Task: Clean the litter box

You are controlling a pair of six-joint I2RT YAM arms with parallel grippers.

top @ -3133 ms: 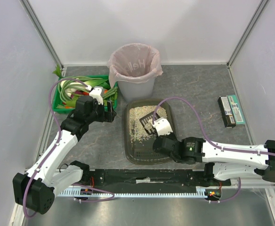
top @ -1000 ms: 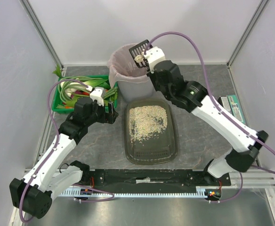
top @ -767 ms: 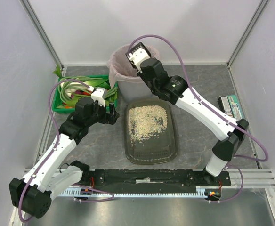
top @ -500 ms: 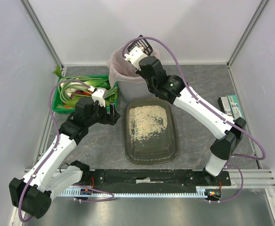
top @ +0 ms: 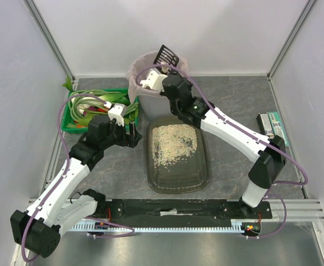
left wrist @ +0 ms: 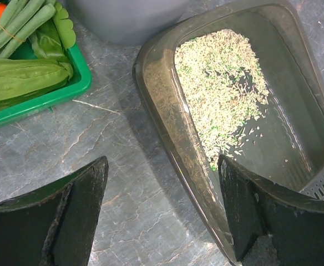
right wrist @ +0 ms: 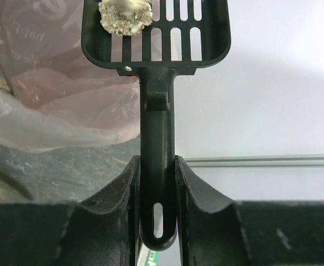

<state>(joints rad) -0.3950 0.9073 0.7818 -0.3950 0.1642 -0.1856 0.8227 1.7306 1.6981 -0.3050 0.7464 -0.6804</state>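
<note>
One clump (right wrist: 126, 12) of soiled litter sits on the slotted blade of a black scoop (right wrist: 157, 39). The right gripper (right wrist: 156, 185) is clenched on the scoop's handle, which runs straight out from between its fingers.

From above, the scoop (top: 166, 54) is raised over the far rim of the grey bin (top: 157, 103), which stands at the middle of the bench's (top: 228, 105) far edge. The right gripper (top: 163, 69) is just on the near side of the blade. The blade looks steeply tipped. The clump lies on its left part, over the pink bag (right wrist: 51, 100) lining the bin, so a further roll of the wrist should drop it in. The bag already holds some pale litter.

The litter box (top: 176, 180) lies in the middle of the bench, just on the near side of the bin, its long axis running from near edge to far edge. Beige litter (top: 174, 143) with green specks covers its far half. The near half shows bare ridged floor.

The left gripper (left wrist: 162, 213) hangs released above the box's left rim (left wrist: 167, 130), holding nothing. It is the nearer gripper to the box. Beside it, toward the far left corner, a green crate (top: 70, 125) holds vegetables (top: 92, 102).
</note>
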